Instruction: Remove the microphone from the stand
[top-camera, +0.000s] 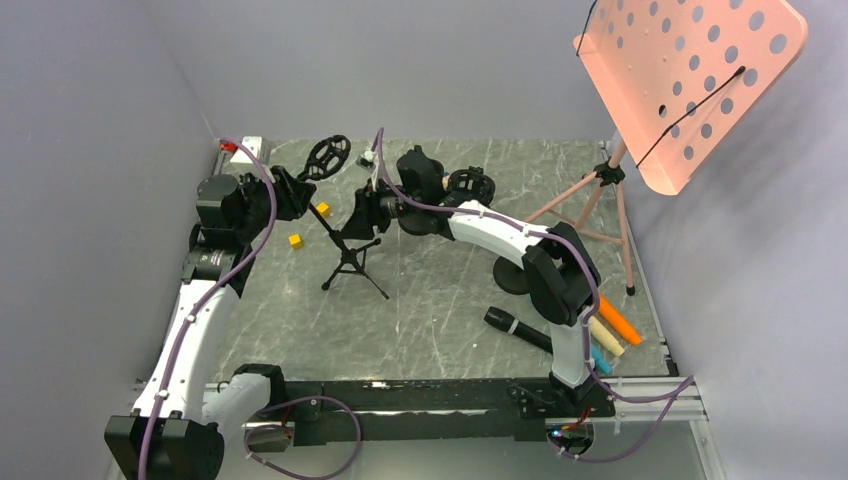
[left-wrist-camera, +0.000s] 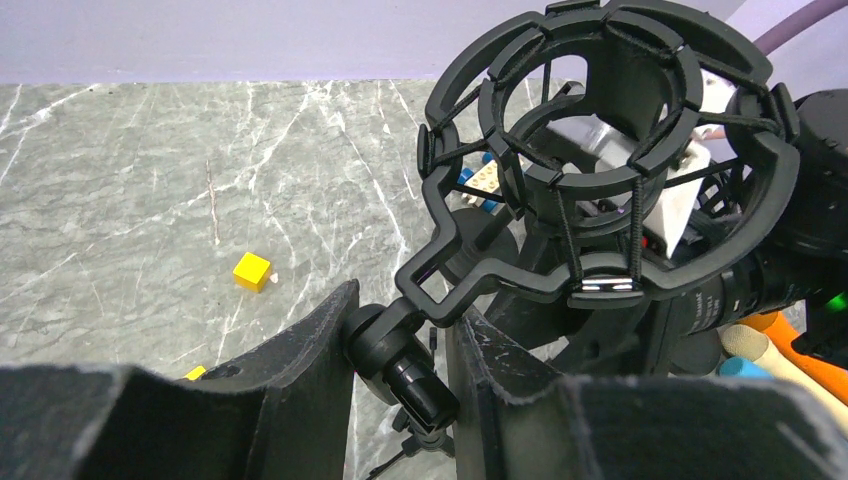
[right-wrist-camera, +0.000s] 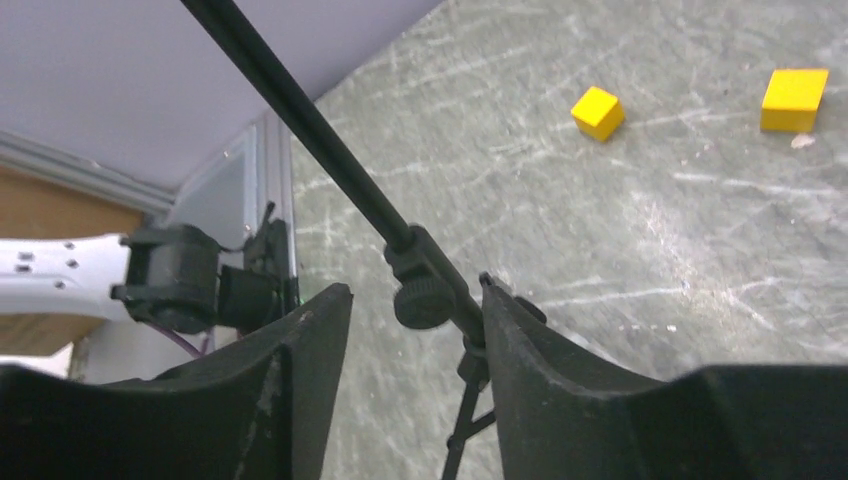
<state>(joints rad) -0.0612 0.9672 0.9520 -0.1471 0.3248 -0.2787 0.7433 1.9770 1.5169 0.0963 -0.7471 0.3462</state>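
Note:
A black tripod stand (top-camera: 350, 262) stands mid-table, its thin pole (right-wrist-camera: 330, 150) slanting up-left to a round black shock mount (top-camera: 326, 156). The mount's ring (left-wrist-camera: 530, 170) looks empty. A black handheld microphone (top-camera: 518, 327) lies flat on the table near the right arm's base. My left gripper (top-camera: 298, 190) is shut on the mount's swivel joint (left-wrist-camera: 385, 335), a finger touching each side. My right gripper (top-camera: 363, 212) is open around the pole at its clamp knob (right-wrist-camera: 422, 300). The pole rests against the right finger, with a gap to the left one.
A pink perforated music stand (top-camera: 690, 80) on a tripod (top-camera: 600, 215) stands at the right. Two yellow cubes (top-camera: 296, 240) (top-camera: 323, 209) lie near the left gripper. A second black shock mount (top-camera: 470, 185), a round black base (top-camera: 515, 275) and coloured markers (top-camera: 615, 330) lie on the right half.

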